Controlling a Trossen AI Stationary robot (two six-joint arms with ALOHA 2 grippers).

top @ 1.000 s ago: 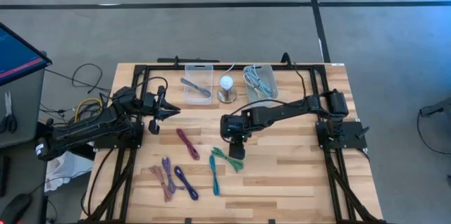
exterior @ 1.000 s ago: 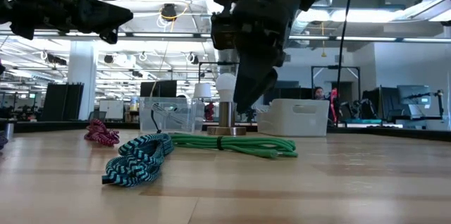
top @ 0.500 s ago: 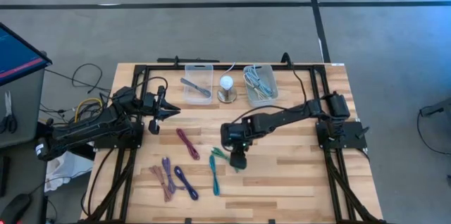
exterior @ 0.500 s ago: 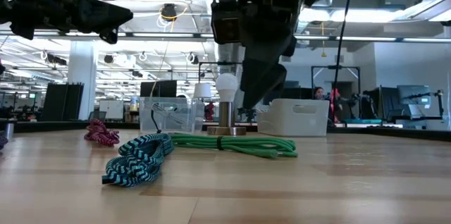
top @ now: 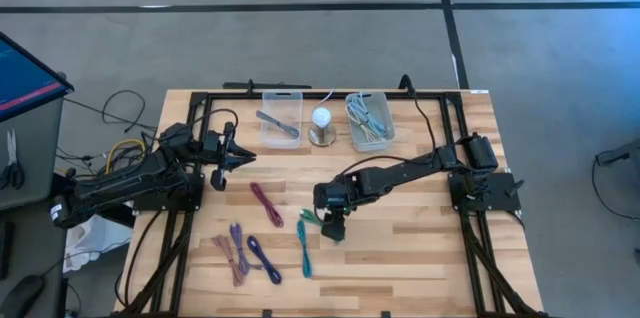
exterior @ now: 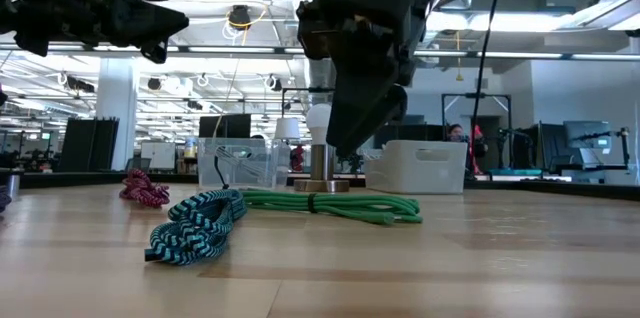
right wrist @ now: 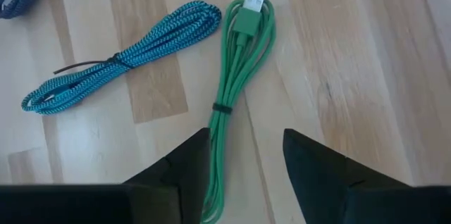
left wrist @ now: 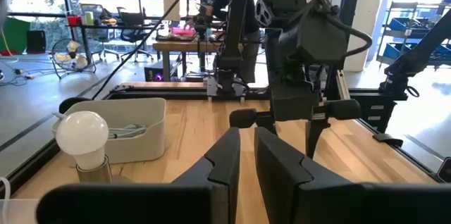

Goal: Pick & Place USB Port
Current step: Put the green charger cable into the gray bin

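Observation:
A green USB cable [right wrist: 236,90], coiled and tied at its middle, lies flat on the table with its plug [right wrist: 252,0] at one end; it also shows in the high view [top: 310,217] and low view [exterior: 335,204]. My right gripper [right wrist: 243,160] hangs open above it, fingers pointing down, one on each side of the coil, touching nothing; the high view [top: 333,226] and low view [exterior: 345,148] show it too. My left gripper [left wrist: 246,157] waits shut above the table's left side [top: 232,153].
A teal braided cable [right wrist: 120,58] lies beside the green one. A magenta cable [top: 266,203] and purple and blue ones [top: 248,254] lie to the left. A clear bin, a light grey bin and a bulb on a stand [top: 321,123] stand at the far edge.
My right gripper has moved toward the table's near edge, from beside the green cable's far end to a place over the coil. The cables have stayed where they were.

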